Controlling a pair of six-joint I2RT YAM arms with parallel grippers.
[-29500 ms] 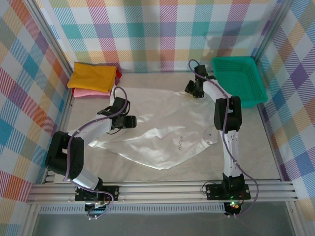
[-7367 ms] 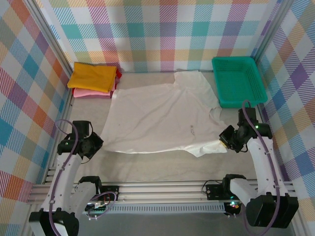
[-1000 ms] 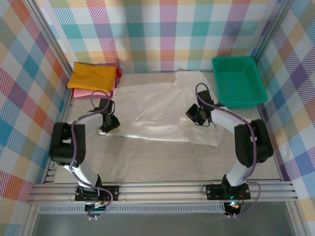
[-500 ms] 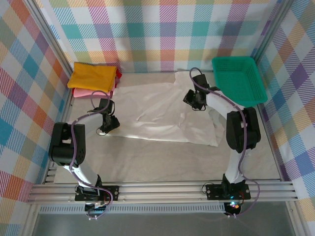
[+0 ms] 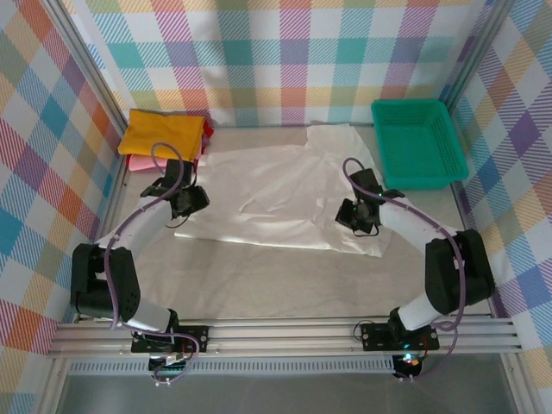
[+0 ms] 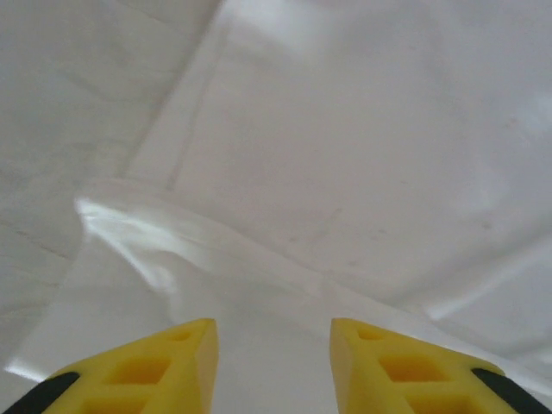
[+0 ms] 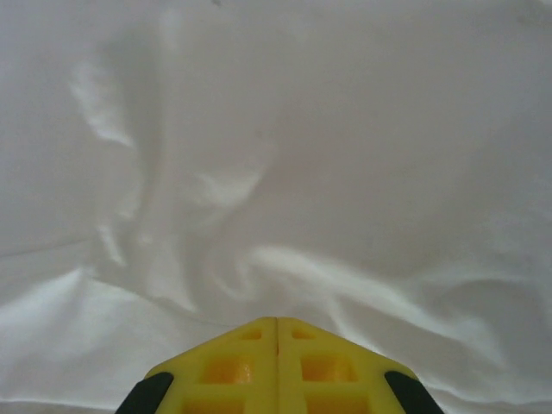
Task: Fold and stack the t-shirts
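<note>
Right gripper (image 7: 276, 324) clenched, tips above plain white cloth t-shirt (image 5: 276, 194); left gripper (image 6: 273, 333) parted over its left edge. Spread mid-frame in top view, long axis left-right, sleeve (image 5: 335, 140) pointing upper right.

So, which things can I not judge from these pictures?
- Pink t-shirt and red t-shirt, top view: the yellow t-shirt covers all but their edges.
- Right gripper, right wrist view: its shut fingers hide whether cloth of the white t-shirt is pinched.
- Left gripper, left wrist view: fingers cut off by the bottom edge.
</note>
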